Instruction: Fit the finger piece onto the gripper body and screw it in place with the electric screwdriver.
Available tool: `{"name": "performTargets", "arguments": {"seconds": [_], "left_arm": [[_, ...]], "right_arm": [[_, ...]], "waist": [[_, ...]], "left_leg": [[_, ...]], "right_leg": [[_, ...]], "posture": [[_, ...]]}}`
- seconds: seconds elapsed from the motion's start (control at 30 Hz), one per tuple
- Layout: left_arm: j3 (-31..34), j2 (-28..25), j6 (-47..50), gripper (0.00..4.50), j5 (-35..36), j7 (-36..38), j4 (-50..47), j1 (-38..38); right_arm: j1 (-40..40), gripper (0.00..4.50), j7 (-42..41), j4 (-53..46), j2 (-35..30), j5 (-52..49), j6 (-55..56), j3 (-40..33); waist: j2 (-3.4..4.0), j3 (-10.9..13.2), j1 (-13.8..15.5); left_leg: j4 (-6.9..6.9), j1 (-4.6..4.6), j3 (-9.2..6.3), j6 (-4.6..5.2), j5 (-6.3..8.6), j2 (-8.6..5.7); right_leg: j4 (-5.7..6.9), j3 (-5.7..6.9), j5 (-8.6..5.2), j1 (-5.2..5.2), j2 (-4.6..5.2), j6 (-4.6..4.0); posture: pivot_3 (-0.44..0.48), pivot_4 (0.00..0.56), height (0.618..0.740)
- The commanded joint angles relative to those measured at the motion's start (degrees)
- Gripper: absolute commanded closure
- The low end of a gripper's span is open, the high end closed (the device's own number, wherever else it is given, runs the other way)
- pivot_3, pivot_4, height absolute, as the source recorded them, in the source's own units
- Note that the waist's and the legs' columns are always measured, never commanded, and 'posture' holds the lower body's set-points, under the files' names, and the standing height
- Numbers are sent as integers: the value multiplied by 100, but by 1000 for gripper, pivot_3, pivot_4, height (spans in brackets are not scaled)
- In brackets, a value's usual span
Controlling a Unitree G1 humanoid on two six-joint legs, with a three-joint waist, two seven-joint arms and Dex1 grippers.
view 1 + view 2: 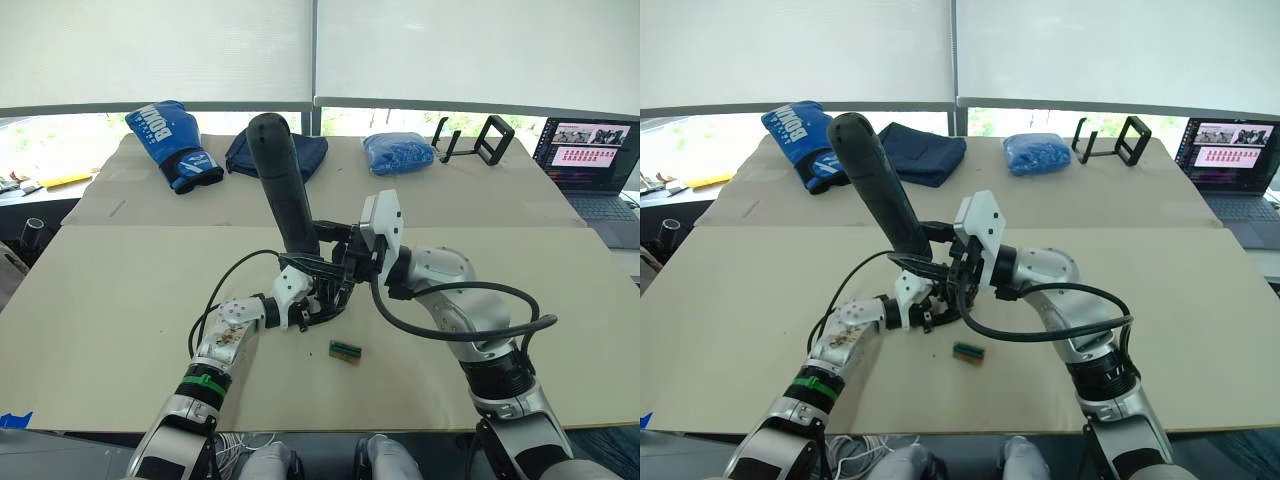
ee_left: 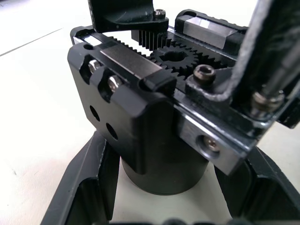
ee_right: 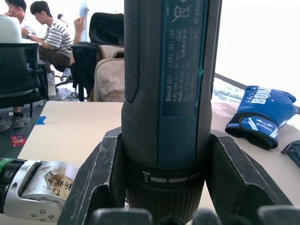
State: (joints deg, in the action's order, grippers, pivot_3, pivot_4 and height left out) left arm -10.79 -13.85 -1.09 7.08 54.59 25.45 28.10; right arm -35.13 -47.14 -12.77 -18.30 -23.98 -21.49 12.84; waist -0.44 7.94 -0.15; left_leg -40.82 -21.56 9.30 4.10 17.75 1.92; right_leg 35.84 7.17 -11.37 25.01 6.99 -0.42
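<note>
Screwing step: left gripper (image 1: 312,300) clamped on body (image 2: 154,117) at table (image 1: 120,300) centre, right gripper (image 1: 335,262) clamped on screwdriver (image 1: 283,180) leaning to 11 o'clock, bit down on the body; next, probably drive straight down without slipping off.

The electric screwdriver (image 1: 284,185) hid its bit tip behind the gripper body (image 2: 154,117); finger piece indiscernible.

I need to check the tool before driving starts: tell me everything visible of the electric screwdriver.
The electric screwdriver is a thick, smooth black cylinder with a rounded top, a printed label and a ringed collar low down. It stands nearly upright, leaning toward the robot's left, clamped between the right gripper's fingers, its lower end over the gripper body.
</note>
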Motion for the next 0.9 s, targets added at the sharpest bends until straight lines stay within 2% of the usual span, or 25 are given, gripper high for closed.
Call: {"name": "performTargets", "arguments": {"seconds": [0.03,0.9], "left_arm": [[-153,25,75,2186,-21,127,-14,-122],[-114,11,100,2186,-7,71,-39,-134]], "right_arm": [[157,2567,71,482,-171,293,-276,93],[179,2567,134,478,-297,166,-375,-65]], "waist": [[0,0,0],[0,0,2]], "left_leg": [[0,0,0,0,0,0],[6,0,-2,2,2,0]], "right_leg": [[0,0,0,0,0,0],[-3,3,0,1,12,0]], "posture": [[0,150,740],[0,150,740]]}}
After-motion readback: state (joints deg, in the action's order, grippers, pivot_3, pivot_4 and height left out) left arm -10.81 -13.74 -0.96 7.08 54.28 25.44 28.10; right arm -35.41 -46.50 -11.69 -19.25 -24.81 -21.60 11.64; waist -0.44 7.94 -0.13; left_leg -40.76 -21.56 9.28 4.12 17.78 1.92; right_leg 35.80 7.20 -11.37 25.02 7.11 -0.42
